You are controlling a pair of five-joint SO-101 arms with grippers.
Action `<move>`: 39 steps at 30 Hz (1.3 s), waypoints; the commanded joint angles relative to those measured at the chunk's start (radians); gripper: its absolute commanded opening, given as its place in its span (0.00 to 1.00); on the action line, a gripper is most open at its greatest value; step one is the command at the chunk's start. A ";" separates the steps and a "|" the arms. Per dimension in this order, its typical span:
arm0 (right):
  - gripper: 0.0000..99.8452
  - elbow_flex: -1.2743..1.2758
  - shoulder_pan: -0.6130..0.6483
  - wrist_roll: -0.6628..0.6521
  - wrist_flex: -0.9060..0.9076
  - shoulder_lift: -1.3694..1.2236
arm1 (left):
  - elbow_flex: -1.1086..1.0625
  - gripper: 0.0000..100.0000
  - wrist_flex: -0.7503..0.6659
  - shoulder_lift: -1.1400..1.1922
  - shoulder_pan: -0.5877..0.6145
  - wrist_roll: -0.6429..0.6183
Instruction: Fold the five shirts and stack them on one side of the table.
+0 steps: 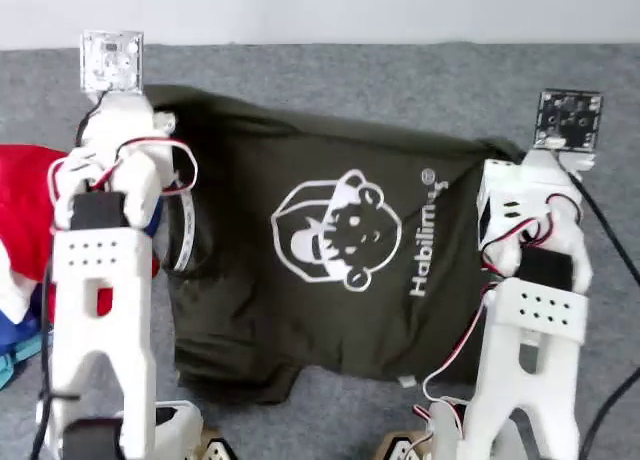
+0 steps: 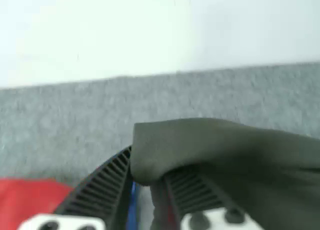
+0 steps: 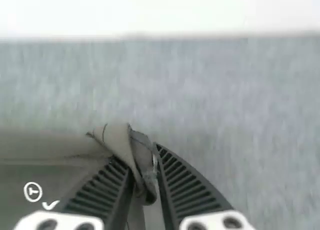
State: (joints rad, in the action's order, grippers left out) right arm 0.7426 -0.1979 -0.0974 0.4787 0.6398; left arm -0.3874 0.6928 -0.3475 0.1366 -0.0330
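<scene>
Olive shirt [image 1: 330, 270] with a white face print is held up by its far corners between the two grippers over the middle of the grey table cover [image 1: 400, 80] in the high view, chest up, its cloth rumpled along the 6 o'clock hem. The left arm [image 1: 100, 280] rises from 7 o'clock and ends over the shirt's corner at 10 o'clock. The right arm [image 1: 530, 310] rises from 5 o'clock and ends over the shirt's edge at 2 o'clock. From this height the arms' own bodies cover their fingers. A heap of red and blue cloth [image 1: 25, 200] sits at 9 o'clock on the table's edge, just beside the left arm.

In the left wrist view, the left gripper [image 2: 147, 177] is clamped on a thick fold of the olive shirt [image 2: 225, 155], which drapes over the ribbed fingers [image 2: 107, 182] and hangs lifted off the grey cover [image 2: 75, 120]. Red cloth [image 2: 30, 195] from the heap lies beside the gripper, and a strip of blue shows between the fingers.

In the right wrist view, the right gripper [image 3: 140, 175] is pinched tight on a bunched corner of the olive shirt [image 3: 117, 140], the seam poking out past the fingertips [image 3: 172, 172]. The rest of the shirt stretches away to one side, with a small white mark of its print on it, and grey cover [image 3: 225, 90] runs on to the pale wall [image 3: 160, 10] behind.
</scene>
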 commanded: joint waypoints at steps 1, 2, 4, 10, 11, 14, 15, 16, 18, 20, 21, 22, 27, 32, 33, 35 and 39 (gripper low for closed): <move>0.01 0.044 0.015 -0.011 -0.314 -0.047 | 0.028 0.02 -0.164 0.095 0.000 -0.006; 0.01 0.048 0.019 -0.011 -0.360 -0.076 | 0.044 0.02 -0.184 0.133 0.000 -0.006; 0.01 0.041 0.033 -0.011 -0.437 -0.151 | 0.091 0.02 -0.204 0.210 0.000 -0.006; 0.01 -0.069 0.038 -0.009 -0.608 -0.418 | 0.309 0.02 -0.206 0.442 0.000 -0.008; 0.01 -0.098 0.038 -0.008 -0.619 -0.463 | 0.340 0.02 -0.206 0.474 0.000 -0.008; 0.01 -0.178 0.038 -0.006 -0.621 -0.579 | 0.417 0.02 -0.175 0.549 0.000 -0.008; 0.01 -0.198 0.039 -0.006 -0.621 -0.610 | 0.440 0.02 -0.149 0.565 0.000 -0.008; 0.01 -0.213 0.039 -0.006 -0.621 -0.630 | 0.460 0.02 -0.118 0.577 0.000 -0.008; 0.01 -0.230 0.039 -0.005 -0.619 -0.651 | 0.481 0.02 -0.057 0.586 -0.002 -0.008; 0.01 -0.229 0.039 -0.005 -0.618 -0.656 | 0.487 0.02 0.000 0.586 -0.002 -0.008; 0.01 -0.229 0.039 -0.005 -0.607 -0.659 | 0.487 0.02 0.028 0.586 -0.002 -0.008; 0.01 -0.229 0.039 -0.006 -0.579 -0.661 | 0.487 0.02 0.052 0.586 -0.003 -0.008; 0.01 -0.233 0.051 -0.008 -0.386 -0.650 | 0.487 0.02 0.221 0.586 -0.023 0.084; 0.01 -0.233 0.081 -0.008 -0.209 -0.595 | 0.489 0.02 0.416 0.585 -0.037 0.239; 0.01 -0.233 0.085 -0.008 -0.174 -0.579 | 0.489 0.02 0.456 0.585 -0.035 0.262; 0.01 -0.233 0.101 -0.008 -0.104 -0.550 | 0.489 0.02 0.534 0.585 -0.034 0.322; 0.01 -0.233 0.111 -0.005 0.045 -0.493 | 0.516 0.02 0.726 0.585 -0.032 0.463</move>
State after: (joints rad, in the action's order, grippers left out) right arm 0.5754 -0.0967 -0.0974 0.4342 0.0721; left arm 0.0652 1.2789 0.2524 0.1059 0.3368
